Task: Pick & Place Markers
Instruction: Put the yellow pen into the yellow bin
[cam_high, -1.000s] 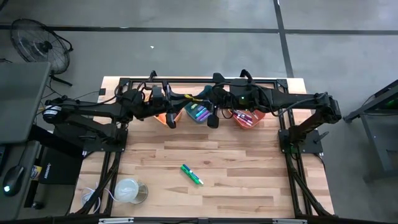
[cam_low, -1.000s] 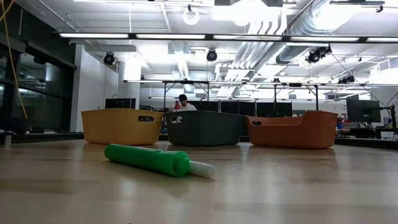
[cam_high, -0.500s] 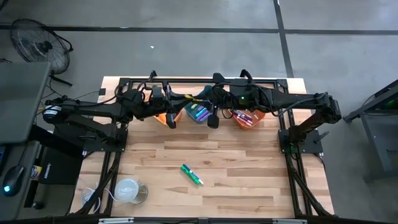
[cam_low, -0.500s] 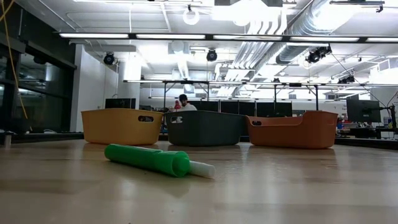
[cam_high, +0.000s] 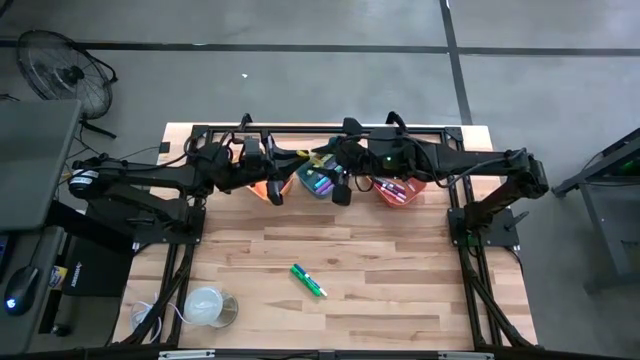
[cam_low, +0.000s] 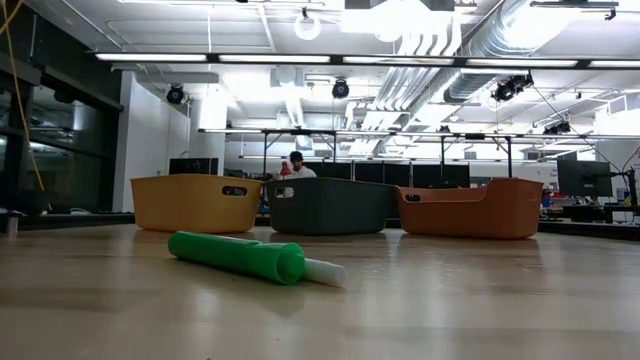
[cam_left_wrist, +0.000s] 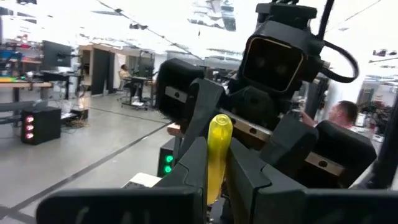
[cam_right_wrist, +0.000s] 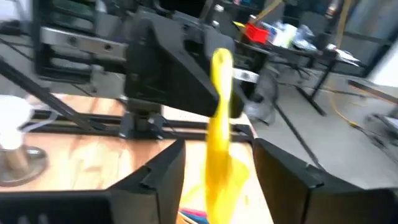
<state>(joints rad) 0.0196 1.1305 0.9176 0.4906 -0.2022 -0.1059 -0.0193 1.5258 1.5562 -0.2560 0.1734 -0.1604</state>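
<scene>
Left pincer (cam_left_wrist: 214, 165) (raised) gripping yellow marker (cam_left_wrist: 217, 149)

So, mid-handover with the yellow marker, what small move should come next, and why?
Probably back the right gripper straight away: its fingers stand open on either side of the yellow marker, while the left gripper is shut on it.

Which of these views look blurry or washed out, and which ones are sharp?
Right wrist view: smeared throughout, the yellow marker streaked between the right gripper's open fingers. Left wrist view: bright room light washes out the background, yet the yellow marker in the shut left gripper stays crisp. Low view: green marker sharp, ceiling lights glaring. High view: evenly lit, no glare.
</scene>
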